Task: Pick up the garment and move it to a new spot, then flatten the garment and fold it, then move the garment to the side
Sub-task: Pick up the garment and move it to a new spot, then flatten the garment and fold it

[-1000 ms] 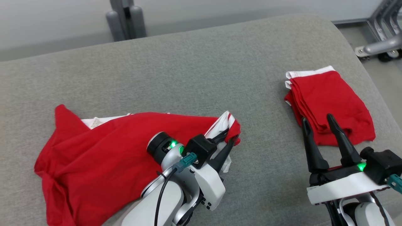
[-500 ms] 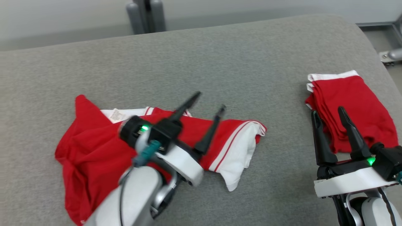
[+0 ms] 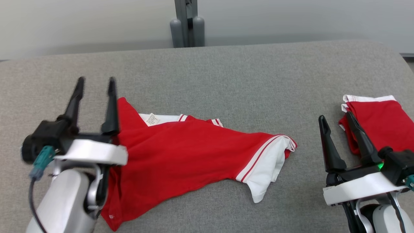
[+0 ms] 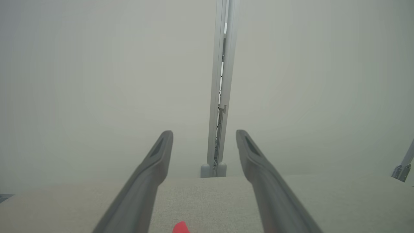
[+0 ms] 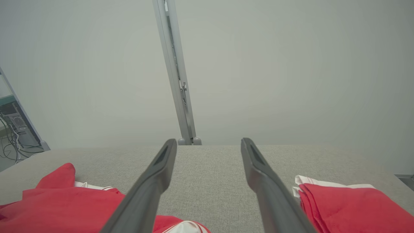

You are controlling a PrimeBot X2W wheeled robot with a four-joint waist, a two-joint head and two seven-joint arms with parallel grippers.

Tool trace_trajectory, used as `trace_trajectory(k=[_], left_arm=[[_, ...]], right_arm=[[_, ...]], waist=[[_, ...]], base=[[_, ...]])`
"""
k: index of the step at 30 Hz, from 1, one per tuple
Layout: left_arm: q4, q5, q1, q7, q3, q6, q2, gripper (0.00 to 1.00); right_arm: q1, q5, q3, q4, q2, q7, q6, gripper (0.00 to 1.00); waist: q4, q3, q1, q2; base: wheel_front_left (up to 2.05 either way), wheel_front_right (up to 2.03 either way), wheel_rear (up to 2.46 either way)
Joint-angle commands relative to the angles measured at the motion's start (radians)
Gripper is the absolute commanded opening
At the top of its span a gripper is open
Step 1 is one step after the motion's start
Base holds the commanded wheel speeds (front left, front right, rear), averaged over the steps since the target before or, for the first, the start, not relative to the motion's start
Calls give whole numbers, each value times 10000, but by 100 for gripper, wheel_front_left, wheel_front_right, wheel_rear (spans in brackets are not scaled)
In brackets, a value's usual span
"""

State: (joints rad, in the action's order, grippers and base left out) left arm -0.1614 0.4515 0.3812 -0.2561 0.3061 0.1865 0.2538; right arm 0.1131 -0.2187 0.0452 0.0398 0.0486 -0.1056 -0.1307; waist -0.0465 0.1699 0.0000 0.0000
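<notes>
likely soft, light and limp, the red garment [image 3: 181,149] lies rumpled at lower centre of the frame on the grey table [image 3: 226,74], best pinched at a hem corner or white-trimmed sleeve [image 3: 268,163], while left claw [image 3: 96,79] and right claw [image 3: 335,116] both gape wide, empty.

We see the left gripper [image 3: 96,79] blurred, and its arm hides the left edge of the garment [image 3: 181,145] from us. We cannot read the white label [image 3: 152,119]: the print is too small. The folded red stack [image 3: 381,119] runs off the head view's right edge, its near corner behind the right gripper [image 3: 335,116].
</notes>
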Motion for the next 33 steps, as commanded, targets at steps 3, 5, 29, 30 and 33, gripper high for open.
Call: trace_trajectory(k=[3,5,29,30,33], left_arm=[[214,-11,-764,-71,-562,149,300,100],[441,-129,-1147,-79,-776,173,423,100],[2333,-457,-4085,1256,-794,1113,1049,100],[2346,-450,-4062,1265,-788,1109,1058,100],[2367,-448,-4020,1283,-755,1120,1070,100]], right_arm=[[-219,120,-24,-83,48,95,-3,100],[-304,110,-66,-102,51,130,-3,100],[-1274,172,-295,19,49,572,-3,100],[-1265,200,-271,23,47,594,-3,100],[-1221,336,-62,-31,47,702,-3,100]], waist=[[143,-378,0,0],[187,-546,0,0],[291,-1201,0,0],[309,-1187,0,0],[359,-1132,0,0]], base=[[0,0,0],[0,0,0],[0,0,0],[0,0,0],[0,0,0]])
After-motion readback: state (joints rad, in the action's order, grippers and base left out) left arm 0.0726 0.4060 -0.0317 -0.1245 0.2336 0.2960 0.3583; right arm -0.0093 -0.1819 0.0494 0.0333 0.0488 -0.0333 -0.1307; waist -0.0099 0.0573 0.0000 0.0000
